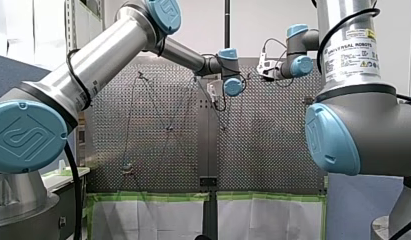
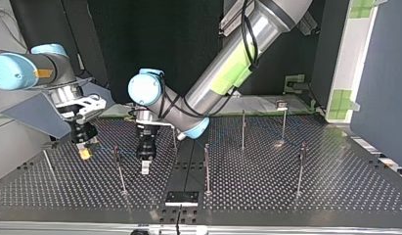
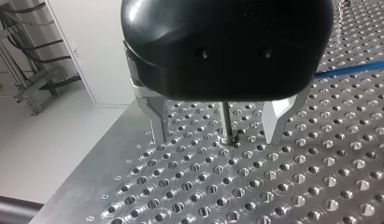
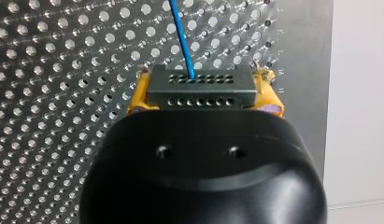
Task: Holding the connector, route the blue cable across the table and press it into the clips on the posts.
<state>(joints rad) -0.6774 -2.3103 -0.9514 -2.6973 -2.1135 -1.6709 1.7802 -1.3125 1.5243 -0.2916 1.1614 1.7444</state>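
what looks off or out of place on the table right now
Nothing stands out. My right gripper holds the connector squarely between its yellow pads, the blue cable leaving it straight; my left gripper is open, a post in view between its fingers.

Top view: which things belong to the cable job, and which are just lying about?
Job: thin blue cable; dark grey perforated connector, clamped in my right gripper; slim metal posts; my left gripper, open.
Lying about: flat black plate; green tape strips.

"UNIVERSAL ROBOTS" stood on the white label (image 1: 353, 54) of my right arm (image 1: 363, 125). In the right wrist view, the table (image 4: 299, 28) edge showed the stamped letters K, L, M.
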